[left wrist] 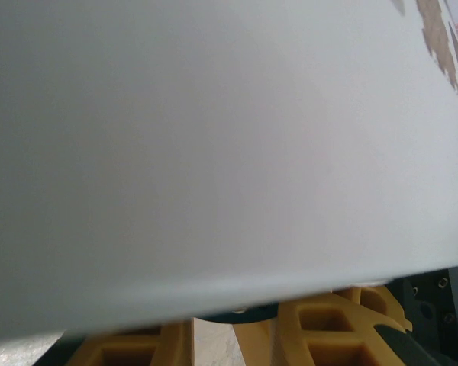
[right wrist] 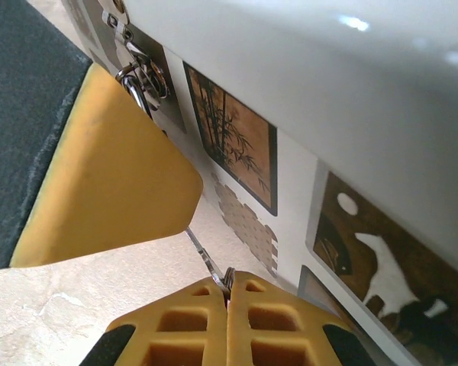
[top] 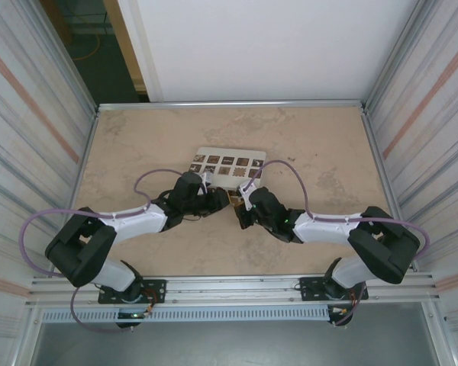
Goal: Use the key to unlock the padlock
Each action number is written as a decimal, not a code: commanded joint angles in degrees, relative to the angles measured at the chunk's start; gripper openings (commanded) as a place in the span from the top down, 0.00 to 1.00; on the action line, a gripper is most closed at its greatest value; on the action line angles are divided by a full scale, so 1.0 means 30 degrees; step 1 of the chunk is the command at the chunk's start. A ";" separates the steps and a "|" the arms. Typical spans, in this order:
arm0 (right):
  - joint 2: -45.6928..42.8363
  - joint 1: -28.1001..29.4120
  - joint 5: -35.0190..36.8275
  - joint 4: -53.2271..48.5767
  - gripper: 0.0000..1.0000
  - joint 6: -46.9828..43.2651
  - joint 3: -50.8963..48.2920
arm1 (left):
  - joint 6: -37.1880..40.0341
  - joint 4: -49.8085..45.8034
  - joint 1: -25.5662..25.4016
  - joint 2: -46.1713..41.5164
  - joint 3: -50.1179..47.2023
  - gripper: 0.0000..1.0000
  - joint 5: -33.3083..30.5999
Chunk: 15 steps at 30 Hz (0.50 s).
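Dark metal sliver of a key [right wrist: 204,255] sits clenched in the right pincer [right wrist: 227,285], midway between the side edges of the bench [top: 137,145]: likely stiff, light, slippery, best pinched by its head; left pincer [top: 216,200] state unclear.

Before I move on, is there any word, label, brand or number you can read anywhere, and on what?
None readable.
The white box carries brown tiles with pictures only, bamboo and a pale animal shape, no letters.
In the top view the tiles are too small to make out.
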 commanded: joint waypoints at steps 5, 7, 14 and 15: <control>-0.0012 -0.0426 -0.0514 0.1717 1.00 0.0824 -0.0098 | -0.0522 0.1064 -0.0265 -0.0090 0.0484 1.00 0.1241; 0.0023 -0.0412 -0.0738 0.2429 1.00 0.0765 -0.0265 | -0.0551 0.1066 -0.0284 -0.0084 0.0513 1.00 0.1268; 0.0360 -0.0173 -0.1228 0.4328 1.00 -0.0374 -0.0133 | -0.0552 0.0964 -0.0347 -0.0057 0.0614 1.00 0.1373; 0.0368 -0.0162 -0.1402 0.4499 1.00 -0.0554 -0.0032 | -0.0551 0.0927 -0.0377 -0.0055 0.0606 1.00 0.1380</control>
